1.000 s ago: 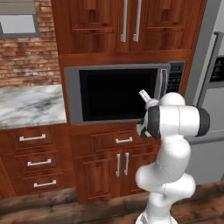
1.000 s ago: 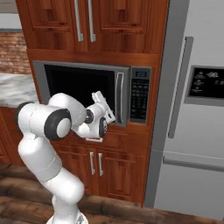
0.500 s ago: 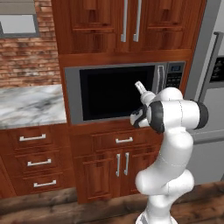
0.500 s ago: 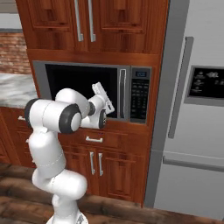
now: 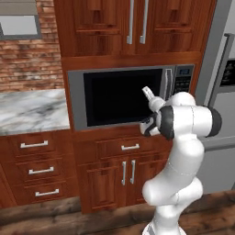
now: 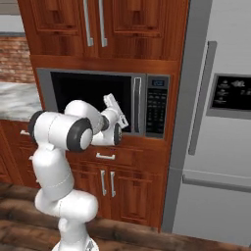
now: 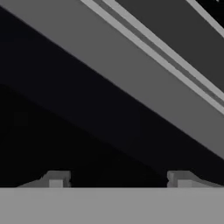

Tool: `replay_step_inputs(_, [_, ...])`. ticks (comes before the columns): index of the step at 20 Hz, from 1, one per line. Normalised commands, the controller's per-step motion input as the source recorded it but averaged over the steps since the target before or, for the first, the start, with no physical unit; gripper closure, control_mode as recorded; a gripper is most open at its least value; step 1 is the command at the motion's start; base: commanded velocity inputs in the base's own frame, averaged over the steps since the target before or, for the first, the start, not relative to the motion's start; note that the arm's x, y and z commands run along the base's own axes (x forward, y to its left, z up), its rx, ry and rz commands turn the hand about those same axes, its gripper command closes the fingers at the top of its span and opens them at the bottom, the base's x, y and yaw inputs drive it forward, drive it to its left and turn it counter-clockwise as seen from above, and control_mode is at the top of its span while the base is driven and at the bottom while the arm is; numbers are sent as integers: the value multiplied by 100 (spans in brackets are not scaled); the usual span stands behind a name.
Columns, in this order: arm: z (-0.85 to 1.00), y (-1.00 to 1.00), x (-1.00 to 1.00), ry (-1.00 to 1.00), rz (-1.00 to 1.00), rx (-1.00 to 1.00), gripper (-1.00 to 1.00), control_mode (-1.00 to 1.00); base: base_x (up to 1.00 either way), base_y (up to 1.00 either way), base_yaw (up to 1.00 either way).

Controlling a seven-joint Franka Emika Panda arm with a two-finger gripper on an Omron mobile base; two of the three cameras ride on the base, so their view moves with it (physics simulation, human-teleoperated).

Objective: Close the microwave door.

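The microwave door (image 5: 121,96) sits flush in the front of the microwave (image 6: 105,100), set into the wooden cabinets beside the fridge (image 6: 215,122); it looks all but shut. The gripper (image 7: 117,178) is right up against the black glass near the door's handle side; its two fingertips (image 7: 56,178) stand well apart with nothing between them, so the pincer is open. My read: the door is a stiff, light hinged panel; the glass is slick and breakable, so push flat on the grey frame by the handle (image 6: 137,104) rather than pinching. Count: one microwave, one door, one handle, one keypad (image 6: 157,107).
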Motion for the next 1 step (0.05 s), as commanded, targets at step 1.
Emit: replay_step_inputs(1, [0,8,-61,0,9,0,-100,-100,0,0,0])
